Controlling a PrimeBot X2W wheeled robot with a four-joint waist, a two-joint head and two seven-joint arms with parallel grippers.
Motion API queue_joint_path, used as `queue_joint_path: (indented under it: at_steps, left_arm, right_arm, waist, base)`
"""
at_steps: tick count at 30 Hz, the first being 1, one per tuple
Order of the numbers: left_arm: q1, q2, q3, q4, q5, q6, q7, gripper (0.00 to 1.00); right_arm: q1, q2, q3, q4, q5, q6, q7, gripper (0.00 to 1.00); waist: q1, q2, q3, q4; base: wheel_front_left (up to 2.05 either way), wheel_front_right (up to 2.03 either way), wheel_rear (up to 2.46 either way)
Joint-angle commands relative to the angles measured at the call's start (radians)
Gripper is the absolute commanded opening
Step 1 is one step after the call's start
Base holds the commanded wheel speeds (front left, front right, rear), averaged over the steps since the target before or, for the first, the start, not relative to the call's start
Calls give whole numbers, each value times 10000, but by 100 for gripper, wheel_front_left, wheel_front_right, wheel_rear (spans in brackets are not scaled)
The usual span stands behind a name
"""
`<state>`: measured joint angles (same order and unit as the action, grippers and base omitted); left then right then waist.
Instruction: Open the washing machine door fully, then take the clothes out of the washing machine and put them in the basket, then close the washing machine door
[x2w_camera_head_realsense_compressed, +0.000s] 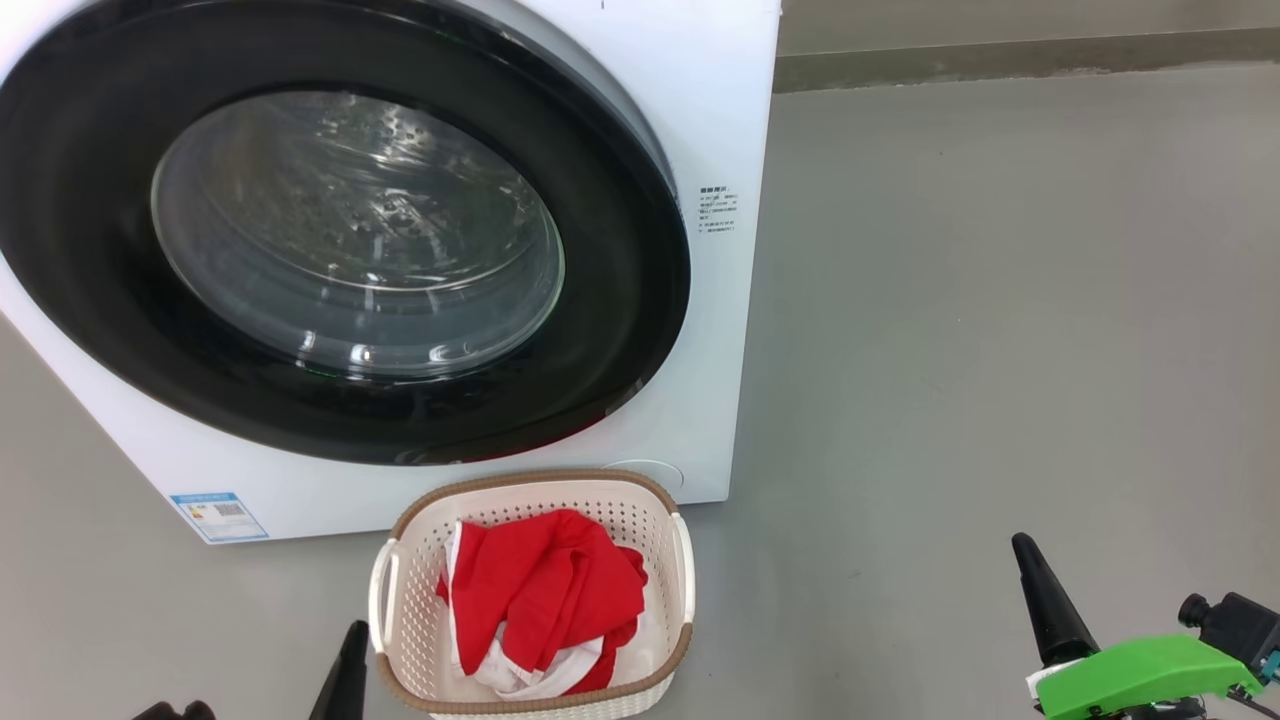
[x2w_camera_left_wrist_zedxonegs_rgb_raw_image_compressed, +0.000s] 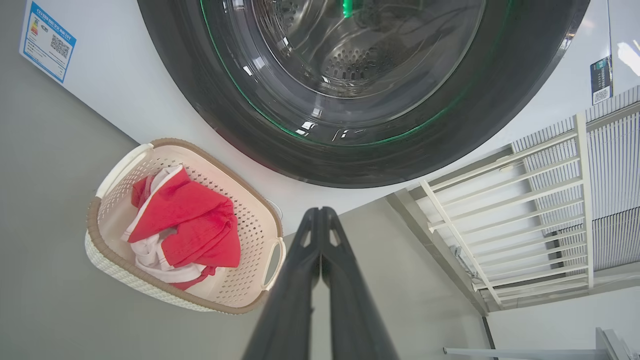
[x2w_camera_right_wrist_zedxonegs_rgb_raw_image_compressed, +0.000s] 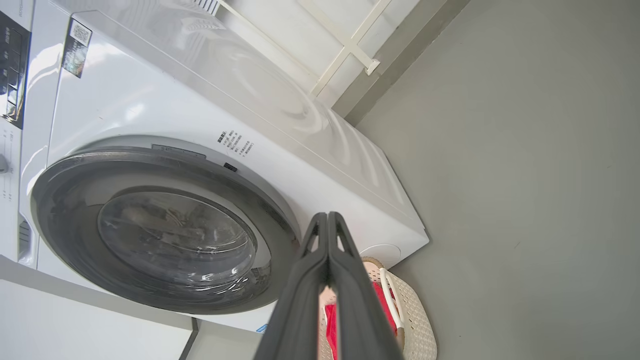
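Red clothes (x2w_camera_head_realsense_compressed: 545, 590) with white trim lie in the cream basket (x2w_camera_head_realsense_compressed: 520, 482), which stands on the floor (x2w_camera_head_realsense_compressed: 1000, 300) just before the washing machine (x2w_camera_head_realsense_compressed: 725, 120), whose door (x2w_camera_head_realsense_compressed: 90, 300) is shut. The left hand (x2w_camera_left_wrist_zedxonegs_rgb_raw_image_compressed: 320, 212) is closed and empty, low beside the basket, fingers (x2w_camera_left_wrist_zedxonegs_rgb_raw_image_compressed: 295, 280) toward the door. The right hand (x2w_camera_right_wrist_zedxonegs_rgb_raw_image_compressed: 327, 216), likewise closed and empty, is held well right of the basket.

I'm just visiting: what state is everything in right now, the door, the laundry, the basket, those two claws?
washing machine door: looks shut.
washing machine: no clothes seen through the glass.
clothes: crumpled in the basket.
basket: upright on the floor, holding the clothes.
left gripper: shut, empty.
right gripper: shut, empty.
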<state>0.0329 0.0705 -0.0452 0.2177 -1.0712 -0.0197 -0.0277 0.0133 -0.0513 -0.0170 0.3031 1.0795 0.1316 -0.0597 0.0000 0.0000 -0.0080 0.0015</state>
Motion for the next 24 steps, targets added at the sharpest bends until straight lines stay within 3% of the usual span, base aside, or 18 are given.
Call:
queue_joint_path:
  at_steps: [1,24]
  left_arm:
    - [-474,61,308,-180,-290,-148,62,0]
    - [-890,-19,832,23,-2615,-580,626,0]
  right_arm:
    - [-562,-136,52,-318,319,-5,71,0]
    - [-843,-156,-287,-443,2650,-7,720,0]
  waist:
    - [0,0,3,0]
    - [0,0,52,-7]
  base:
    - [0,0,0]
    - [0,0,0]
